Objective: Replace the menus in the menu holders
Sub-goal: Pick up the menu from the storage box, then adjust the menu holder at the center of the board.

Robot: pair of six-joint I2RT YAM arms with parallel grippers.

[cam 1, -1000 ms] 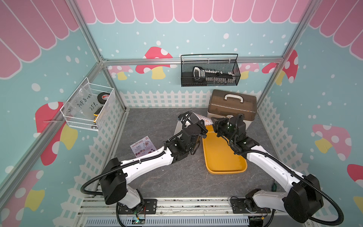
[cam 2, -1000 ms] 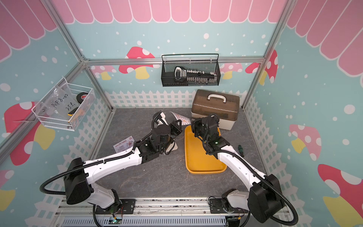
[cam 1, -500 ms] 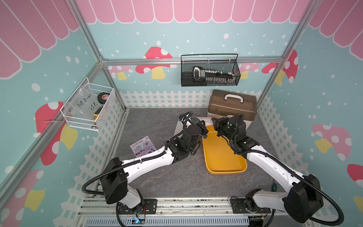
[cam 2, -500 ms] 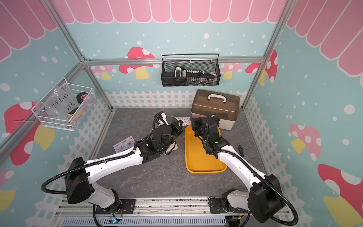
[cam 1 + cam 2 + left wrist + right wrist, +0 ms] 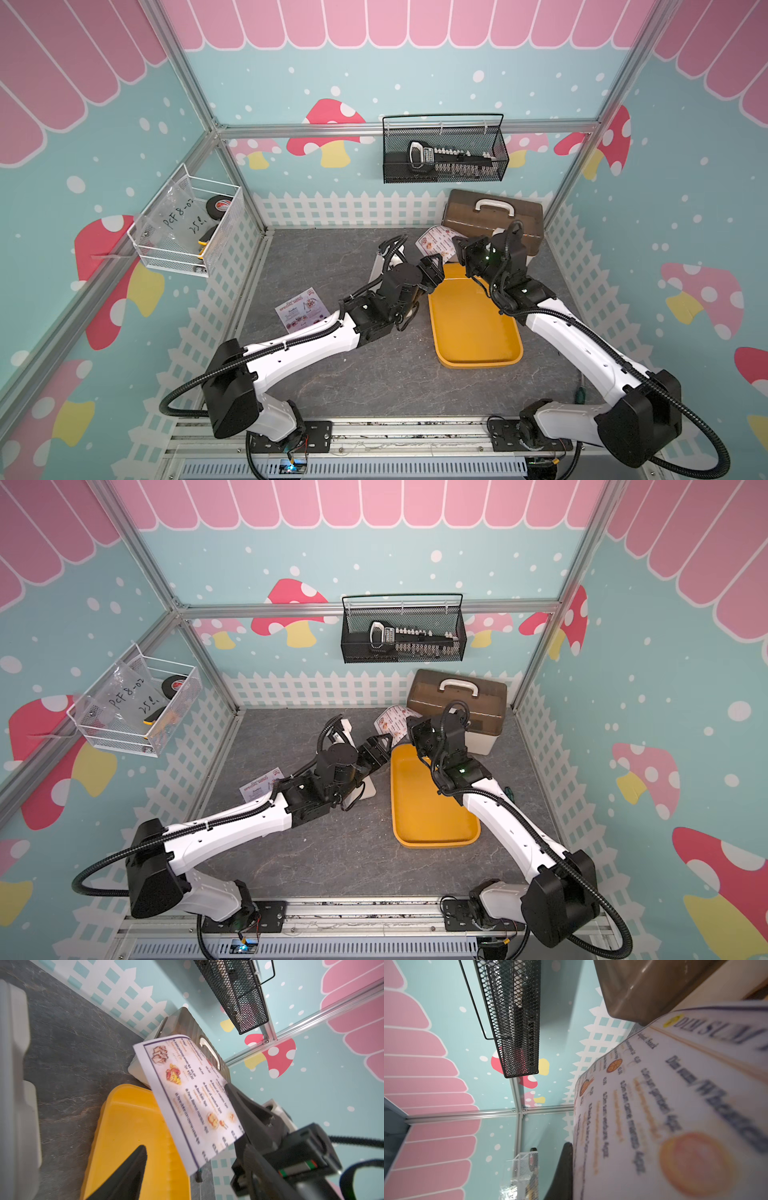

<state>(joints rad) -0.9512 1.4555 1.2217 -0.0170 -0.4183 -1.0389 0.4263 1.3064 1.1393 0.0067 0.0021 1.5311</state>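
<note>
Right fingers [image 5: 245, 1105] clamp the menu [image 5: 187, 1095]; left fingers [image 5: 128, 1172] stand apart beside it, tray [image 5: 128, 1115] beneath.

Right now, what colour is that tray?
Plain orange-yellow. The tray shows best in a top view.

White Dim Sum Inn menu [image 5: 436, 246], purple-bordered with food photos, held up off the grey tabletop [image 5: 332, 257], slightly curled, pinkish Special Menu [image 5: 302, 309] lying flat well apart, white menu holder [image 5: 367, 791] between them, largely hidden.
</note>
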